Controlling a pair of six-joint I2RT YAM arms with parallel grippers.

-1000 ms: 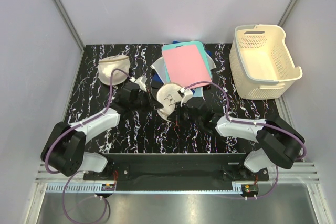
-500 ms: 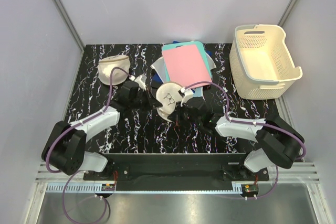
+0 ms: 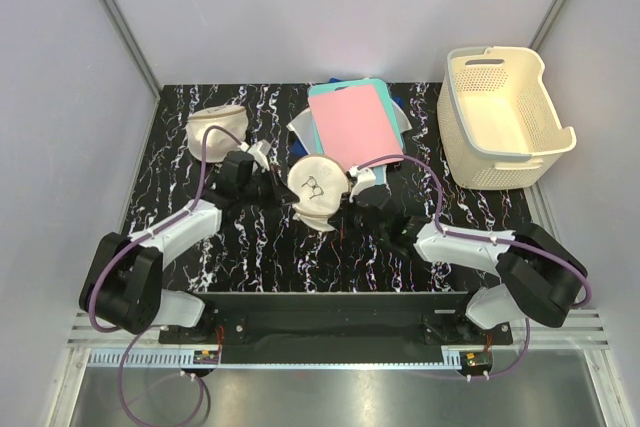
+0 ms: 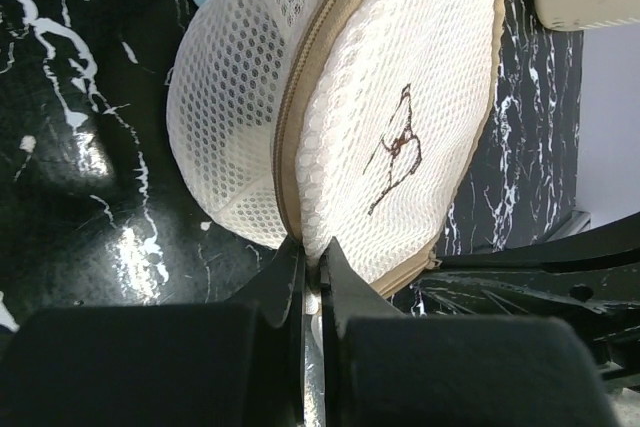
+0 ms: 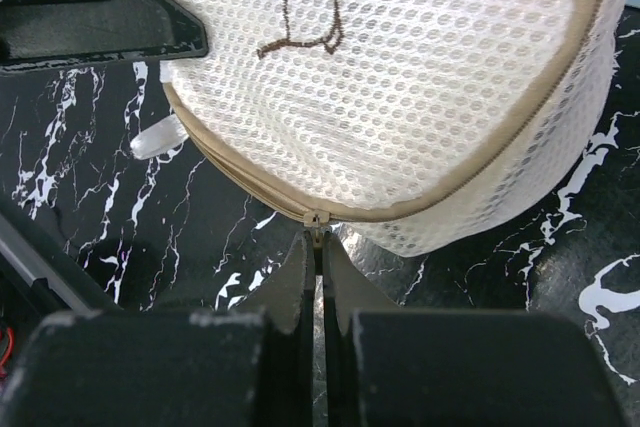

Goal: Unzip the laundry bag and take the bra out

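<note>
The laundry bag (image 3: 317, 187), a round cream mesh pouch with a dark squiggle on its face, sits mid-table between both grippers. It fills the left wrist view (image 4: 400, 97) and the right wrist view (image 5: 400, 77). My left gripper (image 4: 312, 262) is shut on the bag's mesh edge beside the tan zipper band; it sits left of the bag in the top view (image 3: 290, 197). My right gripper (image 5: 319, 247) is shut on the zipper pull (image 5: 318, 220) at the bag's rim; it sits right of the bag in the top view (image 3: 347, 190). The bra is hidden.
A second plain cream pouch (image 3: 215, 129) lies at the back left. A pink sheet (image 3: 352, 122) on teal and blue cloths lies behind the bag. A cream plastic basket (image 3: 503, 112) stands at the back right.
The bag has shifted a little left and back with both grippers holding it. The left arm has drawn back toward the left.
</note>
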